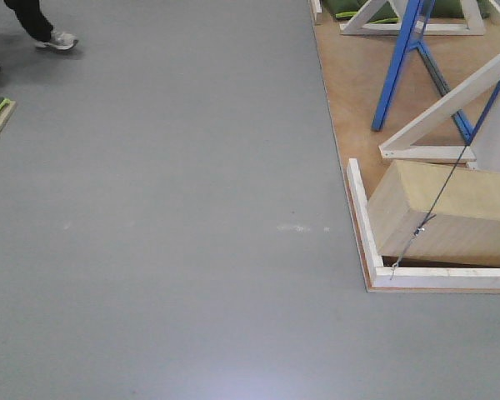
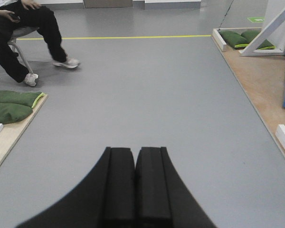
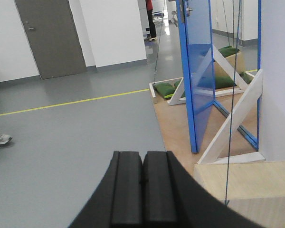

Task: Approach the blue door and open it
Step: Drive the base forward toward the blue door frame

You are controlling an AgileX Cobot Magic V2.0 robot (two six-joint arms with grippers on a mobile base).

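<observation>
Left tool [image 2: 135,185]: pads pressed together, nothing between them, poised above the bare grey floor [image 2: 156,95]. Right tool [image 3: 142,187]: likewise closed flat, empty. The blue door [image 3: 197,90] shows best in the right wrist view: a tall glossy panel standing upright on the wooden platform [image 3: 173,123], ahead and right of the right tool, well apart from it. Its silver handle [image 3: 188,9] sits at the top edge of that view, partly cut off. A white diagonal brace [image 3: 232,118] stands just right of the door, with a thin cable [image 3: 232,95] crossing in front. The front view shows a blue frame strut [image 1: 400,62] and a pale wooden box [image 1: 450,212] on the same platform. A seated person [image 2: 23,28] is far left, beside green cushions [image 2: 12,104].
</observation>
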